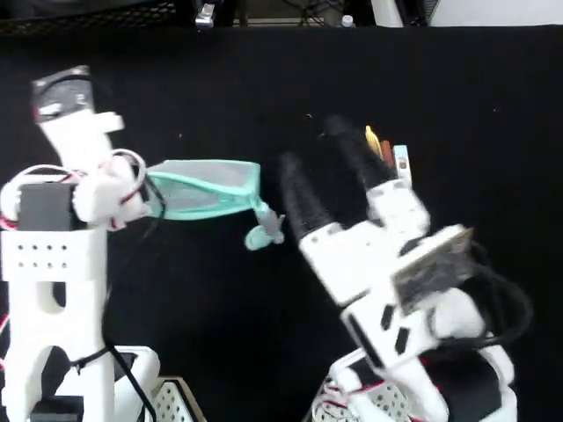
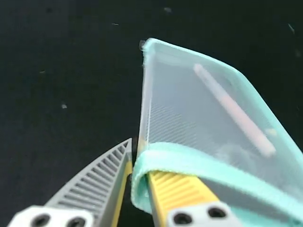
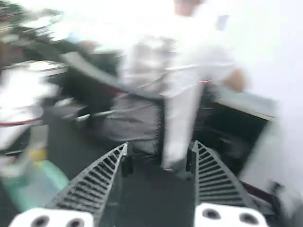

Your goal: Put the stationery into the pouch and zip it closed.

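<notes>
A translucent teal pouch is held above the black table, its zipper tab hanging at the right end. My left gripper is shut on the pouch's left end. In the left wrist view the gripper pinches the pouch at its teal rim, and a pale pink pen lies inside. My right gripper is open, tilted up to the right of the pouch, with nothing between its fingers. Behind it lie a yellow-orange item and a small blue-and-white item.
The black table stretches to the back edge. Both arm bases stand at the front, left and right. A teal patch of the pouch shows beside the right gripper's finger.
</notes>
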Controlling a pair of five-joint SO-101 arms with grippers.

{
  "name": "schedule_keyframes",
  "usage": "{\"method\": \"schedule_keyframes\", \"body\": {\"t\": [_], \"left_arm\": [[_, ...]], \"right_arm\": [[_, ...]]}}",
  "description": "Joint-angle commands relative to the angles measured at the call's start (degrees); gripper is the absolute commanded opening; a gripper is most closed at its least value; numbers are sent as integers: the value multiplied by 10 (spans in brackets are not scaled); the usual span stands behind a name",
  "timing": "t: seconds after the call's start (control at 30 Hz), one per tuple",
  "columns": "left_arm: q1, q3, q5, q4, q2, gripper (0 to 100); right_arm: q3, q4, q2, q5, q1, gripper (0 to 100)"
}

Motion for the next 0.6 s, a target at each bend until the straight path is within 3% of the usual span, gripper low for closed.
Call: {"method": "schedule_keyframes", "body": {"t": [0.0,0.13,0.27,0.4,0.57], "left_arm": [[-33,-22,7,1,0,30],[-35,-22,7,2,0,30],[-31,-21,7,2,0,30],[-30,-21,7,2,0,30],[-30,-20,-1,2,0,30]], "right_arm": [[-14,4,14,-71,135,191],[38,2,60,-100,250,191],[111,-62,149,-98,301,191],[152,-159,269,-96,333,191],[116,-188,439,-22,315,170]]}}
